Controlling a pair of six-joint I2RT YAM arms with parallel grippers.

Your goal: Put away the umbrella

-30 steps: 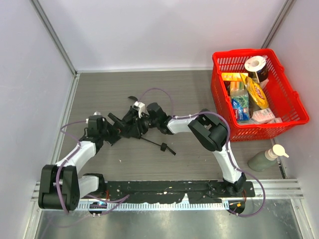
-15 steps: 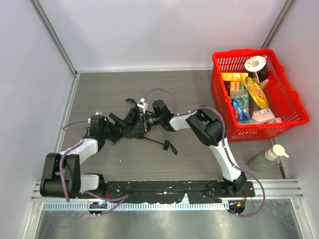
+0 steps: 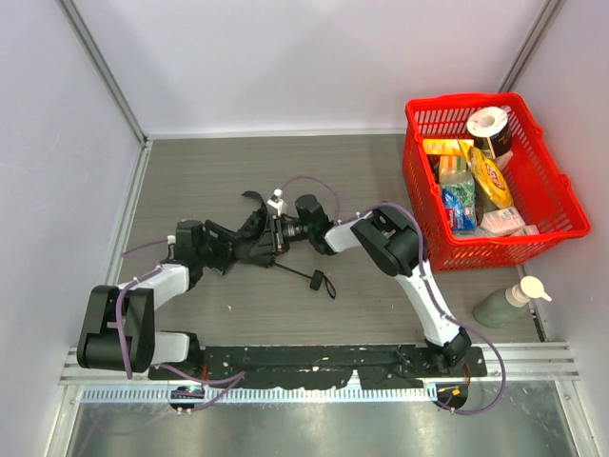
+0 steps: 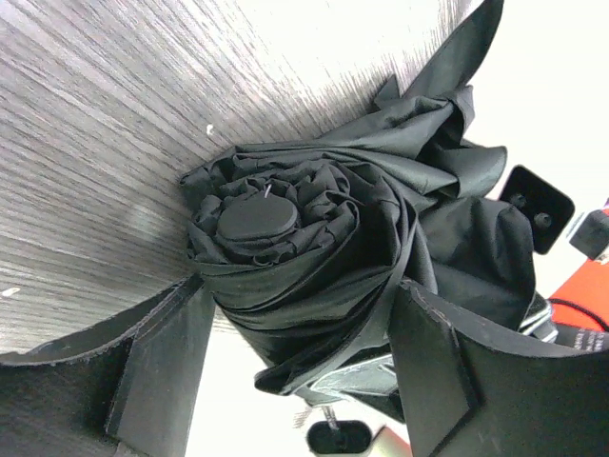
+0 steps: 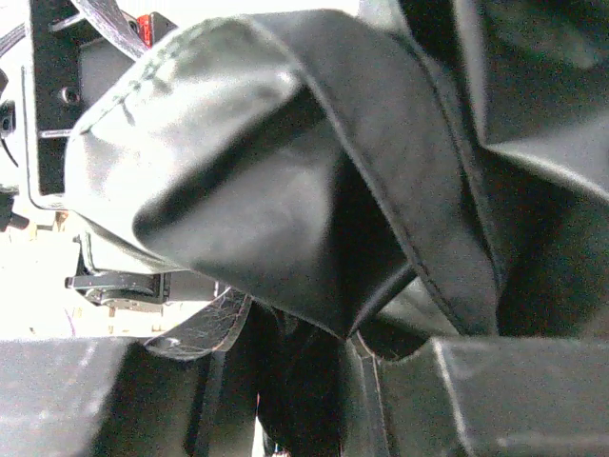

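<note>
Left gripper (image 3: 226,249) moved onto umbrella (image 4: 285,238), jaws narrowing astride canopy, unclamped; right gripper (image 3: 273,235) grasps fabric. Risk: loose folds slip, unfurl.

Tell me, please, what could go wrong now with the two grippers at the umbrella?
1. The left gripper straddles the rolled end of the umbrella, open; loose canopy folds bulge beside it, so it may pinch only cloth and slip.
2. The right gripper is shut on soft canopy fabric, not the shaft; a pull could unroll it.
</note>
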